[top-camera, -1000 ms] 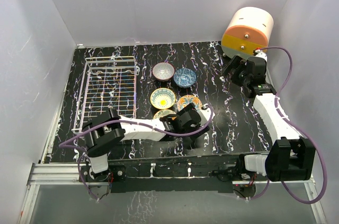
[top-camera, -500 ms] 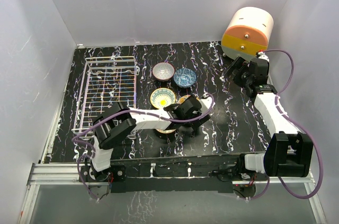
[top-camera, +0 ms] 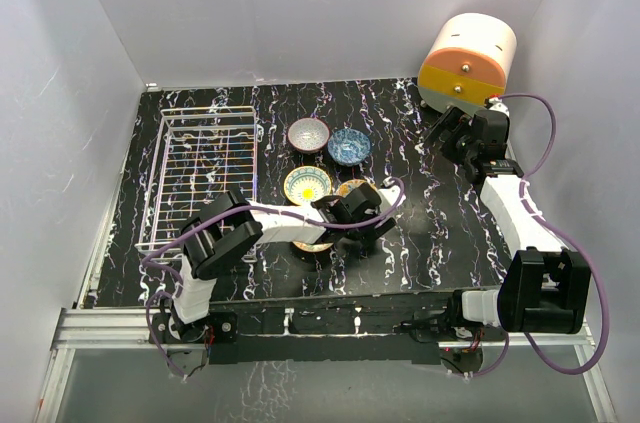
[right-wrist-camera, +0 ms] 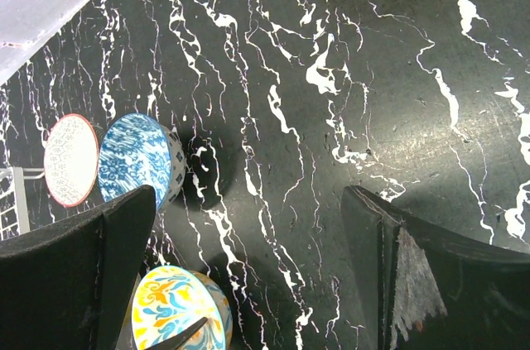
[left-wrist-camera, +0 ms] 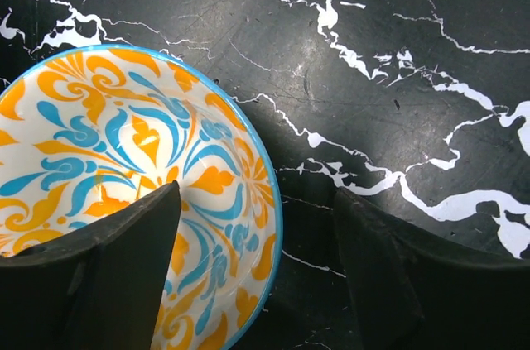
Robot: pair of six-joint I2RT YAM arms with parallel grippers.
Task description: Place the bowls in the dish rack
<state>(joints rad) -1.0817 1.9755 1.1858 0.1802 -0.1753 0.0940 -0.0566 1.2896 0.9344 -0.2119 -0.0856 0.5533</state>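
Note:
The white wire dish rack (top-camera: 205,178) stands at the left with no bowls in it. A grey red-rimmed bowl (top-camera: 308,134), a blue bowl (top-camera: 349,145) and a yellow-rimmed bowl (top-camera: 307,184) sit mid-table. My left gripper (top-camera: 362,208) is open over the orange-blue floral bowl (left-wrist-camera: 124,193). One finger (left-wrist-camera: 124,267) is inside it and the other is outside, with the right rim between them. Another bowl (top-camera: 315,246) peeks from under the left forearm. My right gripper (top-camera: 447,133) is open and empty above bare table. Its view shows the blue bowl (right-wrist-camera: 137,160) and the floral bowl (right-wrist-camera: 178,309).
The big cream-orange-yellow drum (top-camera: 468,58) stands at the back right corner, just behind the right gripper. White walls close in the black marbled table (top-camera: 420,223) on three sides. A corner of the rack (right-wrist-camera: 7,201) shows at the left edge of the right wrist view.
My left arm kept its open gripper over the floral bowl's rim. The right gripper shifted slightly toward the right wall.

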